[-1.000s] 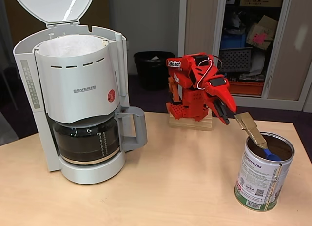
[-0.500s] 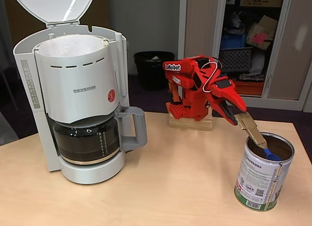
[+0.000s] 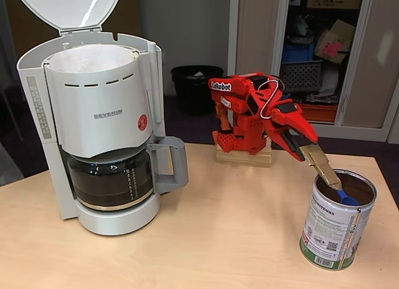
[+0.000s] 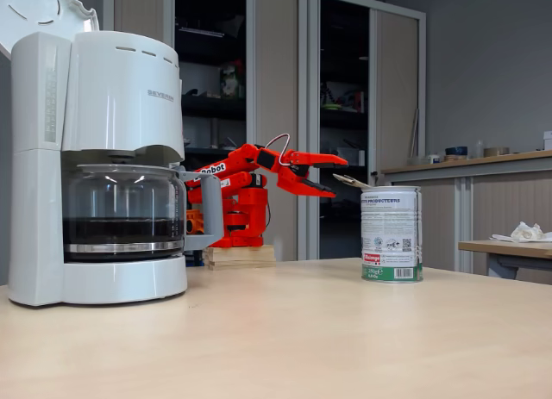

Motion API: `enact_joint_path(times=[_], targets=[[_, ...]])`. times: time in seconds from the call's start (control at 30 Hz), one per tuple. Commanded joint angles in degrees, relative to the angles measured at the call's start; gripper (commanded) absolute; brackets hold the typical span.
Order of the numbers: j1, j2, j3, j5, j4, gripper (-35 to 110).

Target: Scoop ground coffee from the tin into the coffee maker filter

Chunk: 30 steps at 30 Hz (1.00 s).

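A: How's the light on yr end?

B: Bright, even, from overhead I'd say. White streak of glare on the raised lid, small highlights on the carafe. Soft shadows only, under the coffee maker and beside the tin on the surface.

A: Focus ok?

B: High cam's sharp enough, I can read the logo. Low cam is flatter: the cabinet interior goes v. dark, the surface blurs toward the front edge, bkgd a bit soft. No clear edge distortion in either.
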Motion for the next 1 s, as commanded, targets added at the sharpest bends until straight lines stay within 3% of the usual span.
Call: enact_joint_path(times=[0.0,0.67,0.97], targets=[[-1.1,0.7,-1.9,-1.2,2.3,27],[0.4,-0.6,-10.4,-1.1,10.9,26],[1.0,-6.4,-11.7,-1.2,7.8,26]])
